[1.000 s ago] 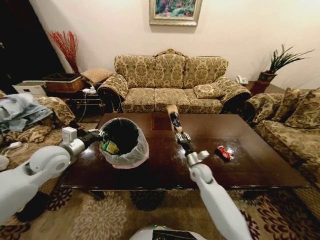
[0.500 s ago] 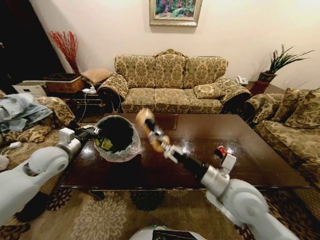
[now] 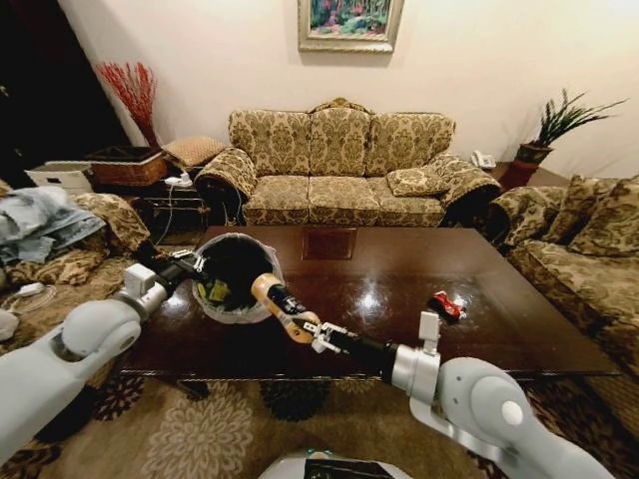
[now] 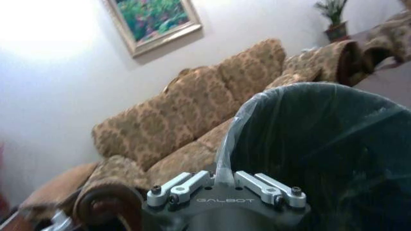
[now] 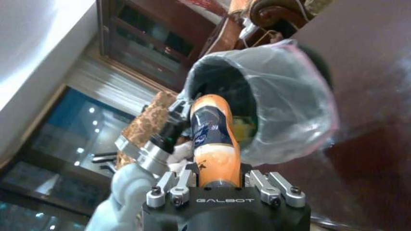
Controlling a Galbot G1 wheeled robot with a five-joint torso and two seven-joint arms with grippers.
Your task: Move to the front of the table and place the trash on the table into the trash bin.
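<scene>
On the dark glossy table point(image 3: 399, 264) the trash bin point(image 3: 238, 307) stands near the left end, its whitish bag puffing over the rim. My left gripper point(image 3: 192, 265) is shut on that rim point(image 4: 222, 179). The dark inside of the trash bin point(image 4: 321, 144) holds something green and yellow point(image 3: 212, 290). My right gripper point(image 3: 305, 327) is shut on a yellow-brown bottle point(image 3: 275, 297), held level with its far end close to the bin's near rim. In the right wrist view the bottle point(image 5: 212, 134) points at the trash bin's mouth point(image 5: 282, 110). A crumpled red wrapper point(image 3: 447, 305) lies on the table to the right.
A patterned sofa point(image 3: 339, 165) runs behind the table and an armchair point(image 3: 579, 249) stands at the right. A woven basket point(image 3: 128, 165) sits on a side table at the back left, and clothes are piled on a seat point(image 3: 40, 225). A patterned rug point(image 3: 200, 439) lies under the table's front edge.
My right arm has raised the bottle and swung it from pointing away over the table's middle leftward to the bin's near rim. The left gripper stays on the bin, which shifted slightly back.
</scene>
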